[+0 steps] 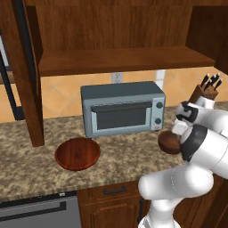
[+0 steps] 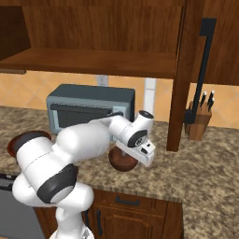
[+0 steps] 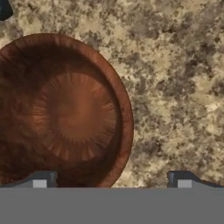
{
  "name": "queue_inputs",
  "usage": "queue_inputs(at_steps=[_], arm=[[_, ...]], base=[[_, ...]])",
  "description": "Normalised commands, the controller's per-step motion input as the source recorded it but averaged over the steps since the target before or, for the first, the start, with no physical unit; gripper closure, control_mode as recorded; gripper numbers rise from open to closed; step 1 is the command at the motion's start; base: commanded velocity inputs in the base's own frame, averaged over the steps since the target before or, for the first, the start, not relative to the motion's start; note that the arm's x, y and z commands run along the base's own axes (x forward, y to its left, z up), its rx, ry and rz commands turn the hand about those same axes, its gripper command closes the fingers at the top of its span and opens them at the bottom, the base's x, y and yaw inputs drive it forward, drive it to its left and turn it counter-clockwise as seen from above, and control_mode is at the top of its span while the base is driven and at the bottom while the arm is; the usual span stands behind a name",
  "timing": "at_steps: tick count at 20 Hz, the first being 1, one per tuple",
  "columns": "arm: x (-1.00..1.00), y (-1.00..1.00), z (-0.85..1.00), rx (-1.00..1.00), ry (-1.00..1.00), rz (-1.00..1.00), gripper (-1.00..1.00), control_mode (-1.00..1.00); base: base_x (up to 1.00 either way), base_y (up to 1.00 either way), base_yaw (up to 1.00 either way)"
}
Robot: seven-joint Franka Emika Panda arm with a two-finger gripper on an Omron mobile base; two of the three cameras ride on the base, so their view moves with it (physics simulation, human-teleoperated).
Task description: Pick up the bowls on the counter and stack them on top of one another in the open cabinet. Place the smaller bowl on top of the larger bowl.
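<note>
Two-finger gripper (image 3: 112, 181) spread wide, pointing down at the speckled brown-and-beige granite tabletop (image 3: 175, 87). Holding nothing. One dark fingertip (image 3: 41, 179) over the inside of the small, deep, dark brown wooden bowl (image 3: 61, 113), at its 6 o'clock; the other fingertip (image 3: 183, 180) over bare granite outside the rim, so the near wall lies between the two. Contact with the rim not discernible. Bowl interior empty, with paler radial grain at the bottom.

From the right base camera, small bowl (image 2: 122, 160) resting on the tabletop (image 2: 200, 163) directly beneath the white hand, toward 5 o'clock of the grey-blue toaster oven (image 2: 88, 109). From the left base camera, same bowl (image 1: 169, 142) partly hidden behind the arm.

Wide, shallow, reddish-brown wooden bowl (image 1: 77, 153) flat on the tabletop at 7 o'clock of the toaster oven, well apart from the small one, nothing inside. Dark brown wooden open cabinet (image 1: 120, 60) above, its long shelf bare. Wooden knife block (image 2: 198, 122) near the wall at 3 o'clock.
</note>
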Motion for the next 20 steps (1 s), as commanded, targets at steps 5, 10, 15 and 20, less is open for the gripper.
queue_inputs(at_steps=[5,10,15,20], arm=[[0.0,0.11,-0.34,0.0,0.0,0.0,-1.0,-1.0],[0.0,0.15,-0.33,0.0,-0.01,0.0,-1.0,-1.0],[0.0,0.05,-0.16,0.0,0.0,0.0,1.0,-1.0],[0.0,0.0,0.0,0.0,0.0,0.0,1.0,-1.0]], base=[[0.0,0.0,0.0],[0.0,0.0,0.0],[0.0,0.0,0.0],[0.0,0.0,0.0]])
